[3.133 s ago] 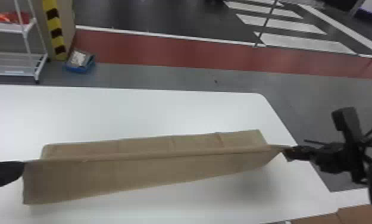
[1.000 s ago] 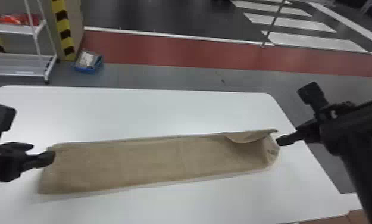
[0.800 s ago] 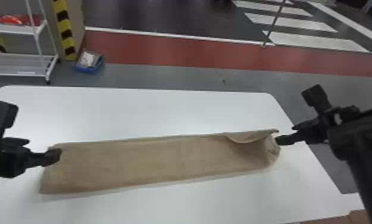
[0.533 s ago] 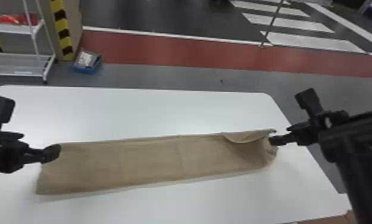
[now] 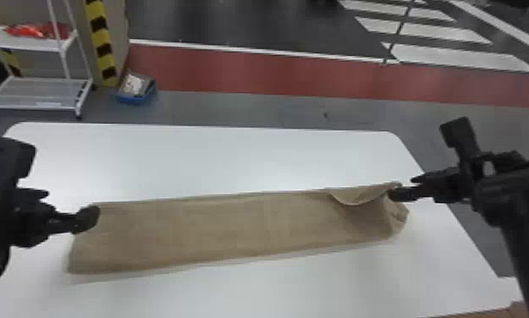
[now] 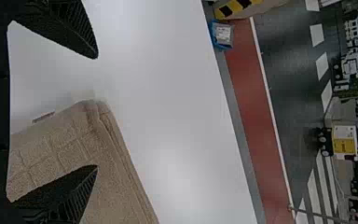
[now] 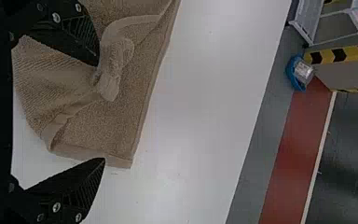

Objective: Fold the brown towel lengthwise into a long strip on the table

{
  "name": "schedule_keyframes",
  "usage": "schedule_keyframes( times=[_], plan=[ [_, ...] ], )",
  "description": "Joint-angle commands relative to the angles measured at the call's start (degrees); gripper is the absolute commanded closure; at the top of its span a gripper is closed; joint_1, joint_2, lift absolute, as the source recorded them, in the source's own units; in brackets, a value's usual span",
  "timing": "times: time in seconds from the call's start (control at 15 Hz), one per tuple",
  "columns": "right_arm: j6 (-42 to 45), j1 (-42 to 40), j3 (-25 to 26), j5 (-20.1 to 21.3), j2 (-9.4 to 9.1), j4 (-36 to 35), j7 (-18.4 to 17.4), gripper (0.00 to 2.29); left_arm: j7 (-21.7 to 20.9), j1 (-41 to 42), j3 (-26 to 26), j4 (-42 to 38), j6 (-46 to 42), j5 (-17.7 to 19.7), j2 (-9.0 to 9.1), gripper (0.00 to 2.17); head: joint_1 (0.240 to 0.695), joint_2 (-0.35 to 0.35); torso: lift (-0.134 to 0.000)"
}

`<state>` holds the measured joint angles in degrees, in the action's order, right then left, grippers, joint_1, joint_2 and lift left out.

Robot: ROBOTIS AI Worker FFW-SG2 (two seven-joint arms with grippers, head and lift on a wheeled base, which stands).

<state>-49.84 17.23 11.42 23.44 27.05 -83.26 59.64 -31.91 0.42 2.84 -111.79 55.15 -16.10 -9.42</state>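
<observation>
Brown towel (image 5: 233, 228) was laid across the white table (image 5: 233, 156) as a long strip, its left end set nearer the robot than its right. The cloth was spread flat through the middle and at the left end, but was rumpled at the right, where a flap was turned at the far edge and a bunched, curled part was raised beside it.

The left gripper (image 5: 70, 205) was placed at the towel's far left corner. Its fingers were parted widely, and nothing was gripped between them; one finger was seen over the cloth, though whether it was touched could not be told. The right gripper (image 5: 404, 186) was placed at the rumpled right end. Its fingers, too, were held wide apart with nothing clamped, one of them set against or just above the bunched cloth and the other beyond the end of the towel, over bare tabletop.

Past the table's far edge, a red lane (image 5: 250, 72) was marked on the floor. A blue bin (image 5: 136, 99) was set down there toward the left, near a yellow-and-black striped post (image 5: 100, 42), and a white shelf cart (image 5: 34, 105) was parked farther left, with something red kept on its upper shelf.
</observation>
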Motion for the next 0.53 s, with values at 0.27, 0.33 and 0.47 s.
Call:
schedule_keyframes(
  times=[0.27,0.33,0.47],
  plan=[
    [-0.57,0.17,-1.05,3.89,-0.33,1.09,-8.05,0.19,-0.17,-0.15,-1.00,-0.09,-0.35,0.11,0.02,0.04,0.695,-0.217,-0.092],
    [-1.27,0.17,-1.05,4.07,-0.25,1.00,-8.05,0.19,-0.26,-0.07,-0.74,-0.18,-0.52,0.11,0.02,0.04,0.695,-0.233,-0.092],
    [-4.79,-1.77,-0.34,2.57,0.02,-3.40,-3.30,0.19,-0.34,0.20,-0.47,-0.62,-0.52,0.28,0.02,0.04,0.695,-0.244,-0.092]
  ],
)
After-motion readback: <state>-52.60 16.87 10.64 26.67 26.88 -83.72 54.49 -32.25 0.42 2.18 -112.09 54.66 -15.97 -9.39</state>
